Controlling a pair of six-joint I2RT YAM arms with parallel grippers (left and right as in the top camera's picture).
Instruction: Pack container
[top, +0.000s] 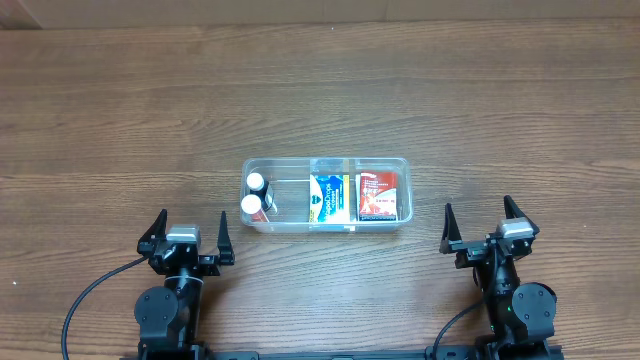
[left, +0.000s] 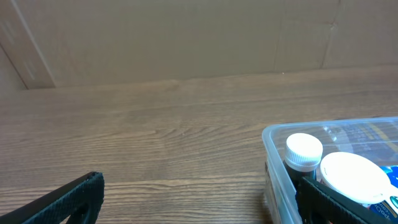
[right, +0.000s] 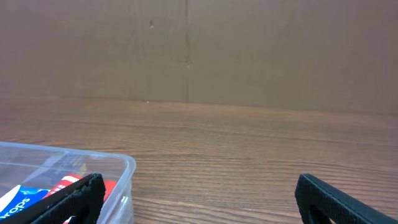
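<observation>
The clear plastic container (top: 326, 226) sits mid-table. Inside it stand two white-capped bottles (top: 256, 195) at the left end, a blue and white box (top: 328, 196) in the middle and a red box (top: 382, 195) at the right end. My left gripper (top: 190, 226) is open and empty, near the front edge, left of the container. My right gripper (top: 481, 218) is open and empty, right of the container. The left wrist view shows the container's corner (left: 273, 163) and the bottle caps (left: 304, 151). The right wrist view shows the container's other corner (right: 124, 177).
The wooden table (top: 320, 90) stretches behind the container. A brown cardboard wall (right: 199, 50) stands at the table's far edge.
</observation>
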